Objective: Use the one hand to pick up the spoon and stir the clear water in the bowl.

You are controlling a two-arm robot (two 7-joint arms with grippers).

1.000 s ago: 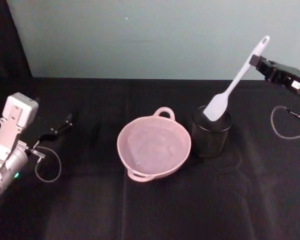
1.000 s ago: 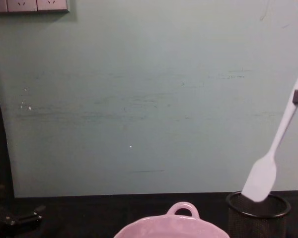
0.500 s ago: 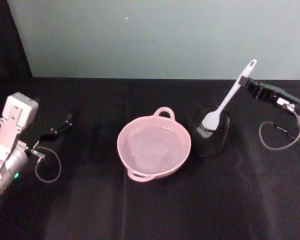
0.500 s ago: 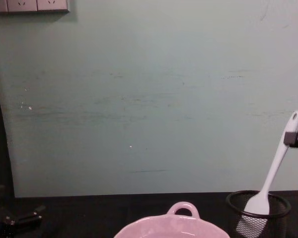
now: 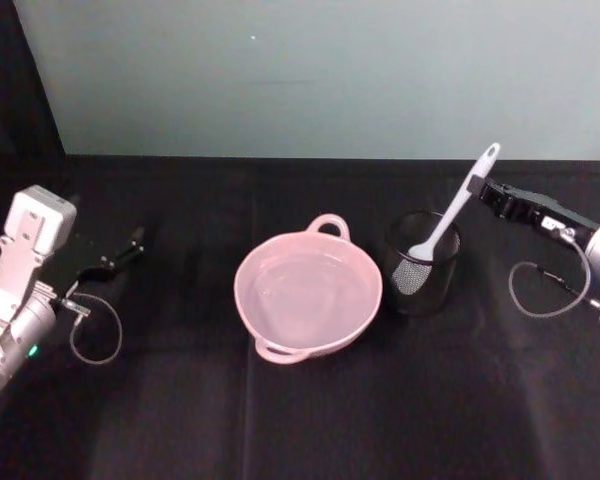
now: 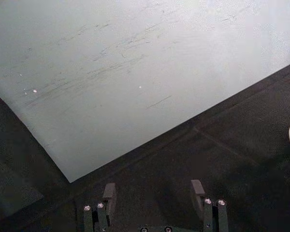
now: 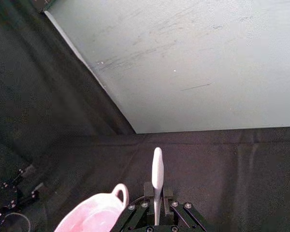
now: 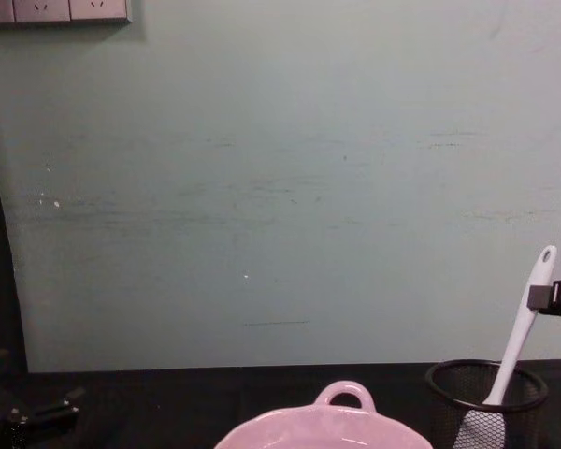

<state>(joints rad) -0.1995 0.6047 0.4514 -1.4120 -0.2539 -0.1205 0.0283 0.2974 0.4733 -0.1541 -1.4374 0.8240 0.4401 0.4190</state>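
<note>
- Covering the whole work area, the black-draped table (image 5: pixel 310 420) carries everything; judged from the frames, the step in hand is the return of the spoon to its holder.
- Sitting at the middle of the table, the pale pink bowl (image 5: pixel 365 300) has one loop handle on its far rim and another on its near rim, and the clear water (image 5: pixel 305 295) inside shows as a faint sheen and nothing more.
- Just to the right of the bowl, seemingly without touching it, stands the black wire-mesh cup (image 5: pixel 435 285).
- Resting with its blade down inside that cup, the white spoon (image 5: pixel 460 205) leans up and to the right, its holed handle tip above the rim.
- Reaching in from the right, the right pincer (image 5: pixel 488 192) is clamped on the upper handle just below the hole; the right wrist view shows the handle (image 7: pixel 157 186) rising between the closed-in fingers.
- Parked far to the left, well apart from bowl and cup, the left pincer (image 6: pixel 154 195) has its fingers apart and holds nothing.
- With the spoon going back, the next move calls for letting it settle in the cup, then opening the right pincer and drawing it clear of the handle.
- The thin leaning handle may twist in the grip, so a firm hold matters.
</note>
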